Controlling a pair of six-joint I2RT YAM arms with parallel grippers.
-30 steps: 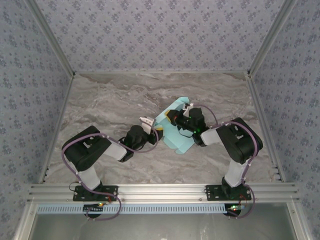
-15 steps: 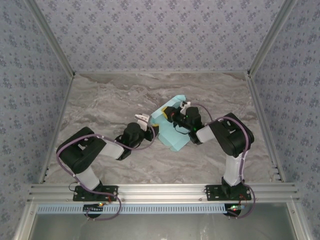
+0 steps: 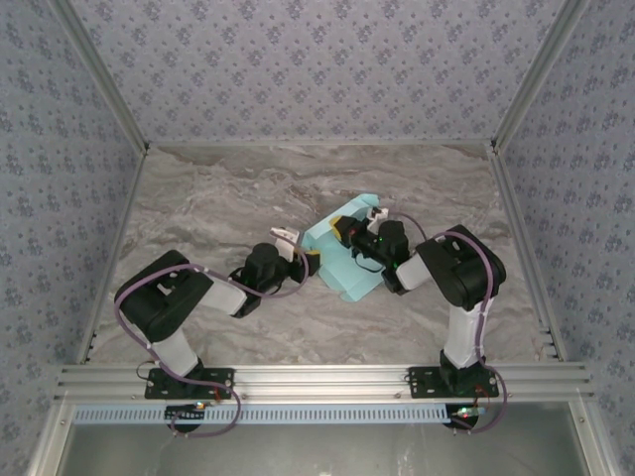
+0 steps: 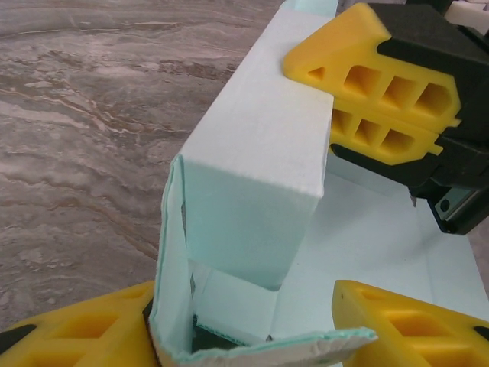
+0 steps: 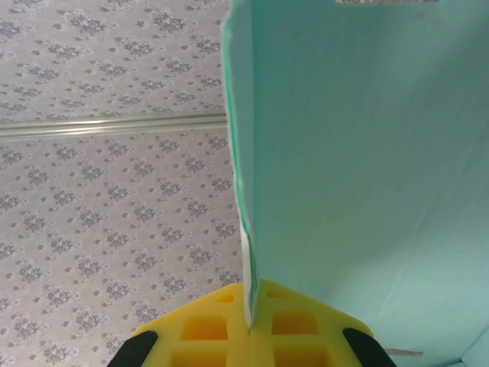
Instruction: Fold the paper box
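The paper box (image 3: 347, 270) is pale blue card, partly folded, lying mid-table between the two arms. In the left wrist view one wall of the box (image 4: 252, 153) stands upright with a bent end flap. My left gripper (image 3: 306, 260) straddles that end corner, its jaws (image 4: 244, 306) open and one yellow finger (image 4: 76, 332) against the wall's outer side. My right gripper (image 3: 345, 234) is shut on the upper edge of the standing wall, and its yellow fingers (image 4: 359, 92) pinch the card. In the right wrist view the card (image 5: 367, 153) rises from the shut tips (image 5: 250, 298).
The box rests on a grey marbled tabletop (image 3: 218, 208) enclosed by patterned walls (image 3: 317, 69) at the back and both sides. An aluminium rail (image 3: 317, 379) carrying the arm bases runs along the near edge. Open tabletop lies to the left and behind the box.
Both grippers and the box shifted slightly left, then back right. The right gripper has kept its pinch on the card wall throughout.
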